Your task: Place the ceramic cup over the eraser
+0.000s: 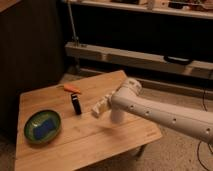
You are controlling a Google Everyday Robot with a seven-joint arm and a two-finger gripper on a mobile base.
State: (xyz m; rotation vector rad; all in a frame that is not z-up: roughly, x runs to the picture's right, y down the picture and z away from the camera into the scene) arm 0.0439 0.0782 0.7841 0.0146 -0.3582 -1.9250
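Note:
The eraser point(76, 104) is a small black block standing upright on the wooden table point(90, 145), left of centre. The ceramic cup point(117, 119) is a small white shape on the table right of the eraser, mostly covered by my arm. My gripper point(115, 107) is at the end of the white arm, which reaches in from the right. It hangs in the air left of the cup, higher than its top. I cannot tell whether it touches the cup. A gap of about a hand's width lies between the cup and the eraser.
A white tube point(100, 106) lies tilted between the eraser and the cup, close to my gripper. An orange marker point(71, 89) lies behind the eraser. A green bowl point(30, 134) holding a flat blue block point(44, 128) sits at the table's left. Metal shelving stands behind.

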